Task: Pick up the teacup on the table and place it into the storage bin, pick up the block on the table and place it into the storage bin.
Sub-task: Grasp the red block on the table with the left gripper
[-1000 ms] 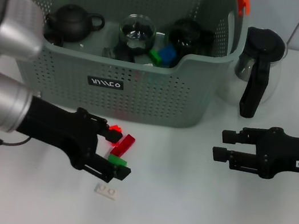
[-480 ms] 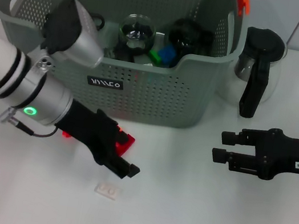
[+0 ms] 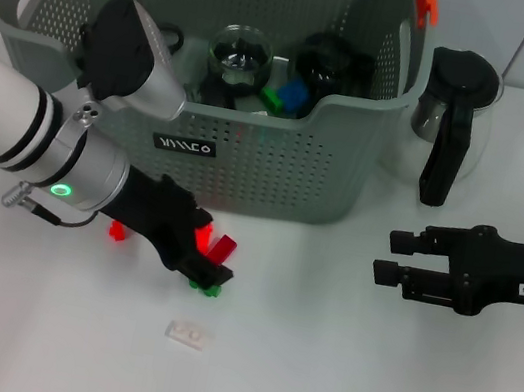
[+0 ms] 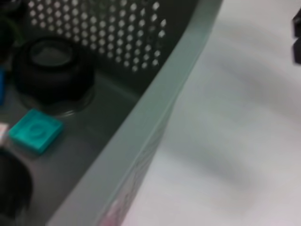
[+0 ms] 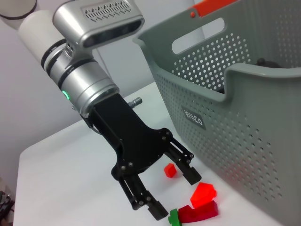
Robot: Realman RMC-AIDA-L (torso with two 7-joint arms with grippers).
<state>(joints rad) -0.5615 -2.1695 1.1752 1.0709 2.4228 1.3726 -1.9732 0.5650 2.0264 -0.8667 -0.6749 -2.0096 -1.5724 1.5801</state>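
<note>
Grey perforated plastic storage bin (image 3: 276,173) holds dark teaware and blue-green blocks, left gripper (image 3: 202,259) spread open over red plastic blocks (image 3: 220,248), right gripper (image 3: 389,255) open

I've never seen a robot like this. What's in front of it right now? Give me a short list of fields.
Surface: white table
Storage bin: grey, perforated, holds dark teaware and coloured blocks
Left gripper: open, low over red blocks in front of the bin
Right gripper: hovers apart, holds nothing
Beside the bin: glass pitcher with a black handle
Loose on the table: small white block

Bright, even light; blurred left wrist view.
</note>
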